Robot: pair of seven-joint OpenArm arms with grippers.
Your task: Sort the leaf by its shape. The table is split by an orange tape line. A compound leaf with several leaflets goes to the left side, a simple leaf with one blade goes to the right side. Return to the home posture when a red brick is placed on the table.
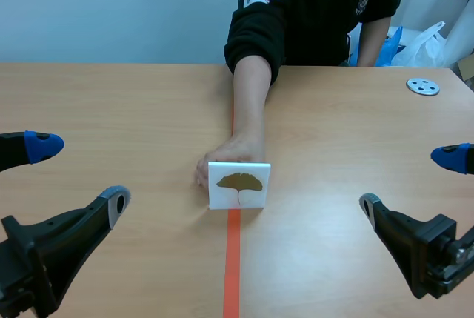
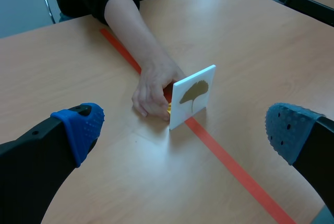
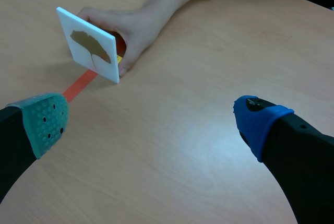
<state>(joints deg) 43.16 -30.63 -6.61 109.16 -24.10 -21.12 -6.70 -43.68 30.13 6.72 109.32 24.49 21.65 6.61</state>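
A person's hand props a white square leaf card upright on the orange tape line. The left gripper and right gripper gape.

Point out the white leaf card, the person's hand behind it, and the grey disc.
white leaf card (image 1: 238, 184): scene view, middle of its front face.
person's hand (image 2: 152, 89): left wrist view, back of the hand.
grey disc (image 1: 423, 86): scene view, its centre.
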